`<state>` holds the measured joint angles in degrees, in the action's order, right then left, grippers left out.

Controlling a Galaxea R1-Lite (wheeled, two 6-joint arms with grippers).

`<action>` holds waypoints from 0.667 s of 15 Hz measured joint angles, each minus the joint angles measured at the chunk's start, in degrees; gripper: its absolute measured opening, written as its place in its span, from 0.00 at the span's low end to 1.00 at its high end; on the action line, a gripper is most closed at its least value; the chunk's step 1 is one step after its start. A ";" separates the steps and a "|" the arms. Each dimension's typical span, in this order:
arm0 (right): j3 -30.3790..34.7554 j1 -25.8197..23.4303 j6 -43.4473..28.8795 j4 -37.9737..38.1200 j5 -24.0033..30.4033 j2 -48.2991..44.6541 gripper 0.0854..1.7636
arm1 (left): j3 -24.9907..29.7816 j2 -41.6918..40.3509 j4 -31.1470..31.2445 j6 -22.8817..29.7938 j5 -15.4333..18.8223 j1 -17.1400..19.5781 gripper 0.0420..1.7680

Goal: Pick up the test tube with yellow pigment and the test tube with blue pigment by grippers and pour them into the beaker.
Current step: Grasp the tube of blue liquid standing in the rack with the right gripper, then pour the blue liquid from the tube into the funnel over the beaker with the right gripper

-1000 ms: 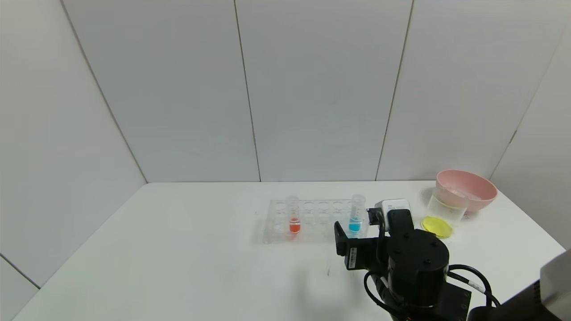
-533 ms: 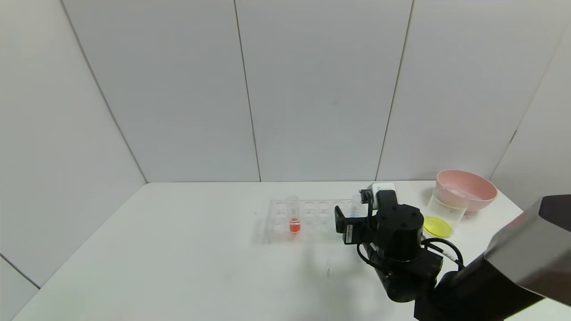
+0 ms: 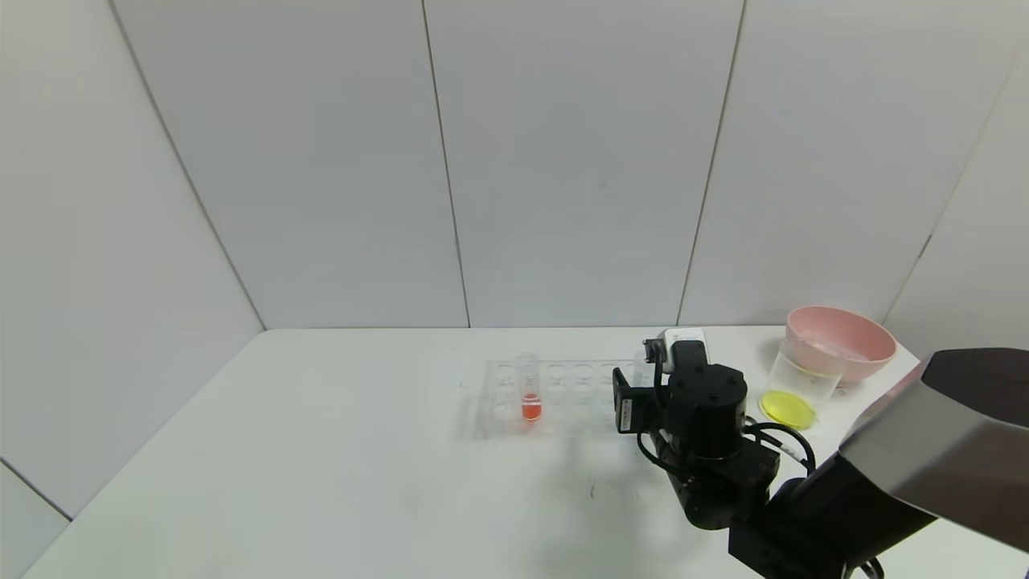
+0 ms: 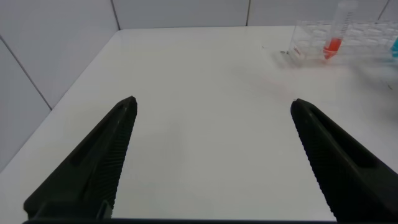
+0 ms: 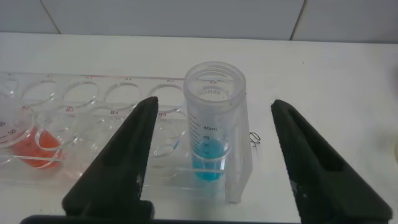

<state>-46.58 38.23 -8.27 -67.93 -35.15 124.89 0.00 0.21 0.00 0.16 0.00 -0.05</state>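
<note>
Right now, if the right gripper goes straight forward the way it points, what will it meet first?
Most likely the test tube with blue pigment, upright in the clear rack. It stands between the open fingers of the right gripper, not yet touched.

Blue-pigment test tube (image 5: 213, 118) upright in rack (image 5: 93, 118), between spread right hand (image 5: 214, 152) fingers (image 5: 134, 155)

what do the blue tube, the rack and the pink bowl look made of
The test tube with blue pigment: clear, probably plastic, with printed graduations and a ribbed rim. Tube rack: transparent glossy plastic, likely acrylic, holes and labels showing through. Pink bowl: opaque, smooth, matte, probably plastic.
</note>
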 joint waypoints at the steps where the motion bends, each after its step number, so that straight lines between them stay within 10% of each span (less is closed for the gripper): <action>1: -0.05 -0.02 0.01 0.00 0.00 -0.02 0.63 | 0.00 0.00 0.00 -0.02 0.00 0.00 1.00; 6: 0.13 0.02 0.01 0.02 -0.27 -0.26 0.24 | 0.00 0.00 0.00 0.00 0.00 0.05 1.00; 10: 0.04 0.07 0.24 0.00 -0.33 -0.30 0.24 | 0.00 0.00 0.00 0.00 0.00 0.02 1.00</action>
<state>-46.54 38.30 -8.02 -67.93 -35.47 124.59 0.00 0.21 0.00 0.16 0.00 -0.02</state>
